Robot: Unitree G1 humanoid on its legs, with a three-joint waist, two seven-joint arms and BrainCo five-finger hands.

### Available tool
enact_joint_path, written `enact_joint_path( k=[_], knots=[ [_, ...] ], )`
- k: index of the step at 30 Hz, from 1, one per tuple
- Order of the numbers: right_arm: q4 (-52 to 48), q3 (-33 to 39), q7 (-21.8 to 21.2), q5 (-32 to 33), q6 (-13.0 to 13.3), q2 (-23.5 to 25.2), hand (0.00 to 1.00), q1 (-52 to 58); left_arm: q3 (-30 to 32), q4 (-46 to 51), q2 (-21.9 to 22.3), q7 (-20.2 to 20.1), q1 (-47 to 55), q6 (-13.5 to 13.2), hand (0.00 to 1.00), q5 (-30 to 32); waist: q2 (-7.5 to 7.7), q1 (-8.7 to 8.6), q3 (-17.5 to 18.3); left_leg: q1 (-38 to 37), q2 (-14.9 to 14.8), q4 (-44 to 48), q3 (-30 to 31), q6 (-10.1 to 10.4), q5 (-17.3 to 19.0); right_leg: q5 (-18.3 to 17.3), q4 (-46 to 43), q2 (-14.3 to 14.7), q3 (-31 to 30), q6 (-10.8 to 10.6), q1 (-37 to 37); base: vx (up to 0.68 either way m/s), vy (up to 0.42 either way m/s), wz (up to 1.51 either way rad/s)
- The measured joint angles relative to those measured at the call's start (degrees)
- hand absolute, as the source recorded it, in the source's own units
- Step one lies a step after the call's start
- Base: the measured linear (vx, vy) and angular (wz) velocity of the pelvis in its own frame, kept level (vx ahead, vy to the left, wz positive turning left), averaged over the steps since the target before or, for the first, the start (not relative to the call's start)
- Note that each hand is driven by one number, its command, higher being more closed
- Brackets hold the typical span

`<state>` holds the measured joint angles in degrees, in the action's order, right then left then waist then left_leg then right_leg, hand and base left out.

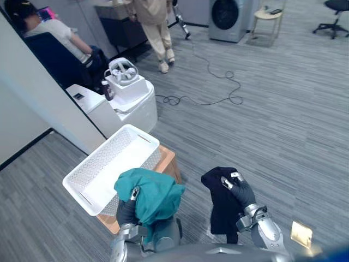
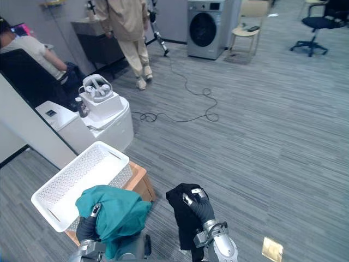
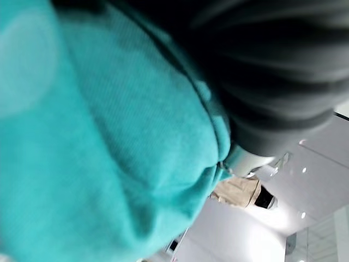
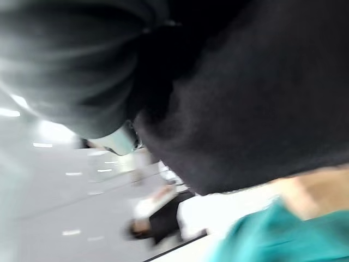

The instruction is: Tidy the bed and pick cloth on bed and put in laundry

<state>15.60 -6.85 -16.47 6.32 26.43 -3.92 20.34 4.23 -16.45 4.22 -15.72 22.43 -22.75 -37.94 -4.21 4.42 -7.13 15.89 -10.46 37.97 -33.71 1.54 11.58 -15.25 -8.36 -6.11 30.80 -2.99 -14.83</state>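
- Teal cloth (image 1: 155, 196): soft knit, bunched into rounded folds, lower centre-left of the head view. It is lifted clear of the floor and overlaps the basket's near corner, presumably so that it can be dropped in.
- Left hand (image 1: 127, 212): closed on the teal cloth from beneath. One silver-tipped finger presses on the fabric and the rest are buried in it.
- Black cloth (image 1: 219, 210): matte, thin and limp, hanging in a long drape at lower centre-right, over bare floor and well apart from the basket. Judged to be waiting its turn.
- Right hand (image 1: 242, 192): fingers curled over the top of the black cloth, gripping it at its highest fold.
- Laundry basket (image 1: 109, 161): white rigid plastic, rectangular, with perforated walls, slot handles and nothing inside. It sits at centre-left.
- Low wooden surface (image 1: 170, 158): pale, with rounded edges. It carries the basket and so raises it within reach of the arms.
- Floor (image 1: 272, 125): grey striped carpet, with a black cable (image 1: 218, 82) looping across the upper centre.
- White cabinet (image 1: 133, 106): smooth and boxy, behind the basket, with a headset (image 1: 122, 71) on top.
- Washing machine (image 1: 226, 16): top edge of the frame, with a round dark door.
- Two persons, upper left: one standing (image 1: 155, 22), one seated (image 1: 49, 30).
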Motion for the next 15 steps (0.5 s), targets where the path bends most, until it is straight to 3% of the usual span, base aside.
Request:
enact_joint_path(
  k=[1,2,4,6,7,8,9,11,14,15],
  knots=[
    [-1.71,-0.26,1.76,-0.46,-0.36,0.20,1.00,0.02,-0.07,-0.09,-0.25,0.09,-0.24,0.30,1.00,-0.12,-0.27,-0.66,0.47,-3.02,2.32,-9.11,-7.98,-8.00,-2.04,-1.42,0.00,0.80,2.17,-2.33,-2.20,0.67,-0.086,1.82],
    [-0.43,0.21,2.66,-0.01,-0.72,1.11,1.00,-1.01,0.31,-1.31,-0.25,0.11,-0.54,1.46,1.00,-0.20,0.91,-1.19,2.43,-5.46,5.04,-14.67,-9.44,-12.90,0.96,-2.30,-0.95,0.75,3.69,-3.70,-2.75,0.56,-0.047,1.51],
    [2.56,0.88,1.63,2.05,0.41,1.18,1.00,-2.65,0.20,-3.46,-0.37,-0.28,-1.55,2.56,1.00,-0.13,3.34,-0.23,4.54,-7.01,9.74,-19.97,-6.23,-13.38,1.04,-2.48,-6.47,-1.61,2.81,-3.69,-1.78,0.44,-0.018,1.23],
    [2.92,1.53,0.47,2.36,2.29,1.29,1.00,-3.81,0.92,-3.64,-0.43,-0.47,-0.73,2.57,1.00,-0.08,5.17,0.50,4.71,-9.48,12.42,-23.23,-3.44,-13.21,0.66,-1.36,-17.56,-4.37,0.68,-4.02,0.61,0.40,-0.009,0.81],
    [2.90,1.60,0.28,2.36,2.71,1.34,1.00,-4.38,1.26,-3.64,-0.53,-0.48,-0.68,2.57,1.00,-0.07,5.60,0.57,4.68,-10.39,12.87,-23.88,-2.67,-13.09,0.70,-0.26,-21.92,-5.34,-0.39,-4.18,1.85,0.48,-0.022,0.79],
    [1.65,1.94,0.13,2.33,2.88,1.21,1.00,-5.82,1.61,-4.26,-1.17,-1.04,-0.39,2.59,1.00,0.49,6.10,0.42,4.36,-13.80,13.77,-25.48,0.63,-12.14,1.05,1.48,-38.13,-8.33,-4.11,-3.86,6.70,0.49,-0.050,0.85],
    [0.27,2.03,0.15,2.32,2.89,1.19,1.00,-6.02,1.40,-4.94,-1.91,-1.83,-0.38,2.59,1.00,0.88,5.98,0.04,4.24,-15.87,13.85,-26.08,2.74,-11.38,1.33,1.15,-46.22,-9.39,-6.04,-3.42,9.29,0.55,-0.081,1.01],
    [-3.58,1.99,0.03,2.33,2.89,1.11,1.00,-5.52,0.39,-5.37,-3.61,-2.25,-0.33,2.74,1.00,2.13,5.87,-1.06,4.13,-20.11,13.30,-27.62,7.51,-10.02,1.63,-0.22,-54.69,-12.03,-7.60,-1.27,14.97,0.45,-0.105,1.04],
    [-7.80,1.20,0.41,2.20,2.90,1.08,1.00,-4.61,0.37,-5.37,-5.48,-2.69,-1.64,3.41,1.00,3.61,6.01,-2.03,4.00,-21.09,10.95,-27.68,13.29,-8.03,1.77,-0.97,-49.85,-10.61,-12.05,-0.26,22.18,0.28,-0.190,1.19],
    [-9.38,1.07,0.88,2.08,2.90,1.00,1.00,-4.29,0.25,-5.38,-6.32,-2.71,-2.42,3.65,1.00,3.78,6.36,-2.79,3.88,-21.09,9.50,-27.67,16.75,-6.87,1.61,-0.94,-43.48,-8.65,-14.71,-0.35,24.32,0.27,-0.296,1.54]
  ],
)
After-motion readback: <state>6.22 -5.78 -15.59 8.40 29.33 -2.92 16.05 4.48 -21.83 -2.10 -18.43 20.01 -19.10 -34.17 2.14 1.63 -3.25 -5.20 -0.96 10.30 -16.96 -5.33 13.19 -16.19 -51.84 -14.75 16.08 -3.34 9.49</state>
